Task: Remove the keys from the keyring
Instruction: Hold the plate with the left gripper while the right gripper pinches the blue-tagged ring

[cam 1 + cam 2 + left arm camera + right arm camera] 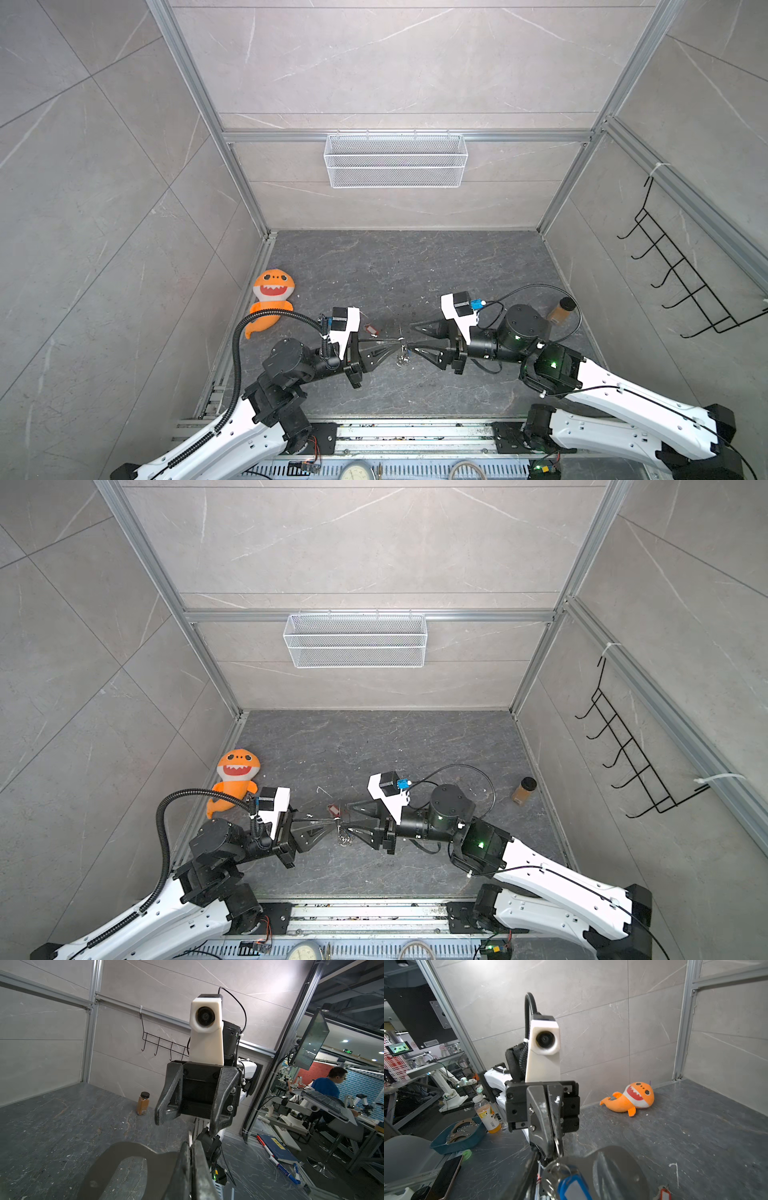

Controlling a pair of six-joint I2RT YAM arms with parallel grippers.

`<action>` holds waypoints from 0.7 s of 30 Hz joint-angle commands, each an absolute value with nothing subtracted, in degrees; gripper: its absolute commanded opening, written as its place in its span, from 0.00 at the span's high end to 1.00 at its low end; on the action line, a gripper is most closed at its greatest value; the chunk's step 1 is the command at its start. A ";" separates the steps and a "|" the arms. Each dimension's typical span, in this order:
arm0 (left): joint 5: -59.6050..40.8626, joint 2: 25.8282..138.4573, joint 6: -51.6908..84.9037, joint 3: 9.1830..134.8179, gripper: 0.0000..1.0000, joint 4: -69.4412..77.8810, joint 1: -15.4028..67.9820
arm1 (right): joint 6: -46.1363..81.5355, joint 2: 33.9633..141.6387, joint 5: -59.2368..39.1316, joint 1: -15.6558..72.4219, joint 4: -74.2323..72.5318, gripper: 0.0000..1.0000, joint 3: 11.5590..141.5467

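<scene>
In both top views my left gripper is shut on a ring of the keyring, and the silvery linked rings hang below its tips. The left wrist view shows a ring edge pinched between the left gripper's jaws. My right gripper faces it, open, one finger on each side of the rings. In the right wrist view the key with the blue tag hangs on the rings between the right gripper's spread fingers. The key with the red tag lies apart on the floor.
An orange shark plush lies at the left wall. A brown spice bottle stands at the right, behind my right arm. A white wire basket hangs on the back wall and a black hook rack on the right wall.
</scene>
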State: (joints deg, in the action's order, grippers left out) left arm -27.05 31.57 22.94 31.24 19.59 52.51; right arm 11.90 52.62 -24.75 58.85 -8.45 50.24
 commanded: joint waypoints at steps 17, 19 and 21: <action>-13.41 28.17 24.25 31.84 1.00 20.74 52.78 | 11.22 54.43 -17.40 59.54 -5.80 0.51 49.39; -13.40 28.21 24.26 31.75 1.00 20.83 52.74 | 10.83 54.84 -14.83 60.09 -5.35 0.51 49.31; -13.19 28.21 24.26 31.78 1.00 20.94 52.76 | 10.17 55.26 -12.35 60.64 -4.70 0.51 49.31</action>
